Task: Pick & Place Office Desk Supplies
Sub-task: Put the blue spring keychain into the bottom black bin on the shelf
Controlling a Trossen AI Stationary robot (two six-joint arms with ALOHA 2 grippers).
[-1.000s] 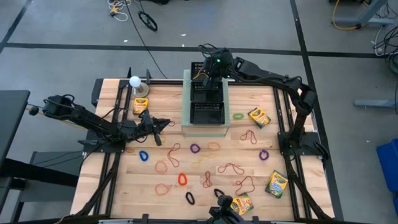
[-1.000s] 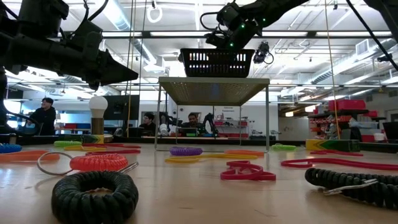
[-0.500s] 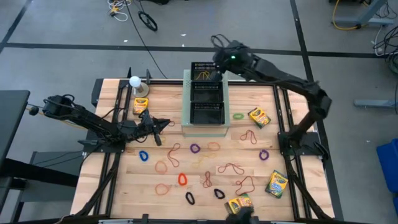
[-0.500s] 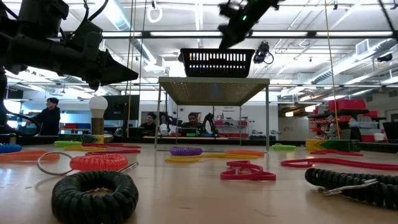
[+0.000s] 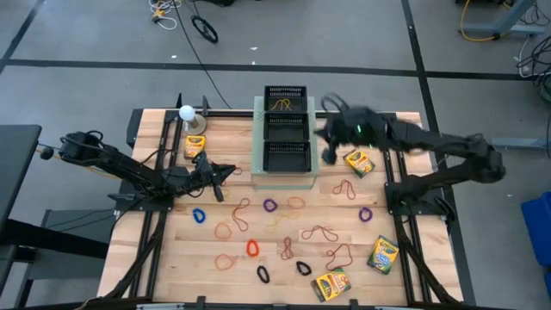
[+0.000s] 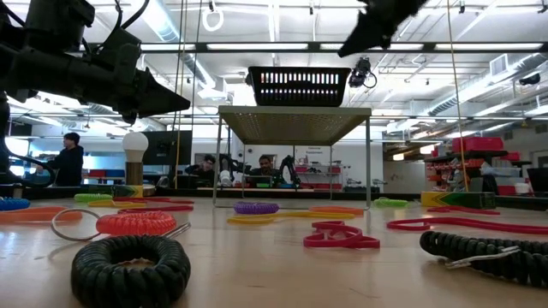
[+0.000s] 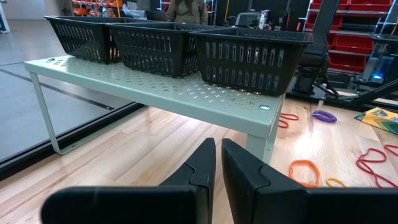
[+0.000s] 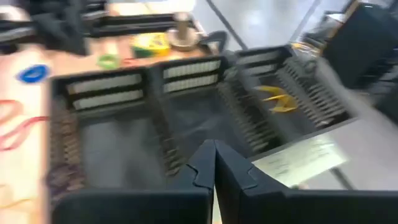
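Three black mesh trays (image 5: 286, 129) stand in a row on top of the pale-green perforated stand (image 5: 258, 176). A yellow rubber band (image 5: 284, 105) lies in the far tray (image 8: 277, 99). More rubber bands (image 5: 269, 207) and several crayon boxes (image 5: 358, 162) lie on the wooden table. My right gripper (image 5: 327, 148) hovers blurred just right of the stand, high in the low view (image 6: 349, 50), shut and empty (image 8: 214, 163). My left gripper (image 5: 229, 170) waits shut left of the stand, pointing level at it (image 7: 219, 163).
A white ball on a stand (image 5: 188, 114) is at the far left corner, with a crayon box (image 5: 195, 146) beside it. Other crayon boxes lie near the right edge (image 5: 382, 255) and front edge (image 5: 333, 282). Black arm frames run along both table sides.
My right gripper has pulled away from over the far tray, swinging toward the table's right and near side and rising a little; it now hangs beside the stand. The trays have stayed put, and the yellow band shows in the far tray.
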